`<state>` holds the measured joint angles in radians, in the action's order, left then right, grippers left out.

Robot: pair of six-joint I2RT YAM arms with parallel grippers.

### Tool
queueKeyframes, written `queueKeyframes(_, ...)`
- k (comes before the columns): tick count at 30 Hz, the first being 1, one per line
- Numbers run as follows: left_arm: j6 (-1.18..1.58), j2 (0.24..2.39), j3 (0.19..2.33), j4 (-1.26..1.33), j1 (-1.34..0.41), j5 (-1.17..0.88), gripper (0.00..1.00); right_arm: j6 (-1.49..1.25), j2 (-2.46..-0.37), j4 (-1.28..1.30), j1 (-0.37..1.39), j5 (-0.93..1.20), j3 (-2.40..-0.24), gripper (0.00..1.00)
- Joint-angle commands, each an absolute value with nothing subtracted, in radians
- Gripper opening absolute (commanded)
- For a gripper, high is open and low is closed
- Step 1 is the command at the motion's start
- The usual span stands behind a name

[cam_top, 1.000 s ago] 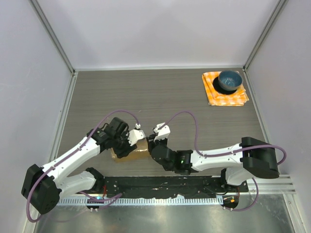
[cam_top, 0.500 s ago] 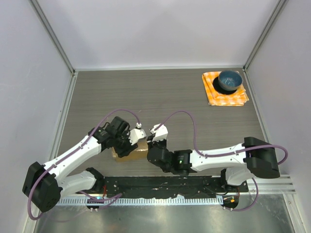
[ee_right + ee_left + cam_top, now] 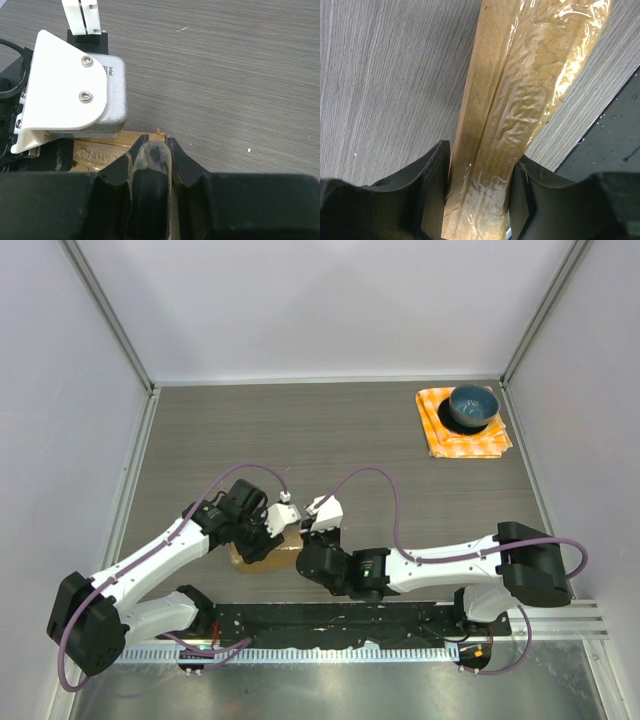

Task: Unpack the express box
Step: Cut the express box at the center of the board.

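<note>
Jaws of the left gripper (image 3: 477, 200) clamped tight on one end of the taped express box (image 3: 520, 95), box resting on the grey worktop (image 3: 350, 440) near its front edge, right gripper (image 3: 156, 146) jaws almost together at a box corner, possibly pinching tape, grip unclear

Dark grey wood-grain desk (image 3: 330, 430), boxed in by plain pale lavender walls (image 3: 320, 300) at the back and both sides. Metal posts (image 3: 110, 315) at the back corners. Black strip (image 3: 330, 622) along the near edge, then what looks like a brushed steel sheet (image 3: 330, 690). Soft, even light.
</note>
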<state>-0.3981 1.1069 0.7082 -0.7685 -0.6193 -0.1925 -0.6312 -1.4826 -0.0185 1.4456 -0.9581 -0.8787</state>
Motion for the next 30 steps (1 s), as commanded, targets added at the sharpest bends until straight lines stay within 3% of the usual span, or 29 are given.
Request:
queueKeyframes(1,-0.304,1.149,0.684,-0.635,-0.583,-0.009,0.1,-0.738,-1.531,-0.032,1.508,-0.775,-0.899,0.01)
queueKeyframes(10,-0.304,1.157,0.707,-0.634,-0.583,-0.017,0.09,-0.775,-1.634,-0.044,1.479,-0.669,-0.847,0.01)
queueKeyframes(21,-0.288,1.209,0.718,-0.621,-0.583,0.032,0.04,-0.776,-1.451,0.084,1.514,-0.687,-0.822,0.01)
queueKeyframes(30,-0.275,1.21,0.729,-0.624,-0.583,0.034,0.03,-0.827,-1.465,0.155,1.546,-0.684,-0.862,0.01)
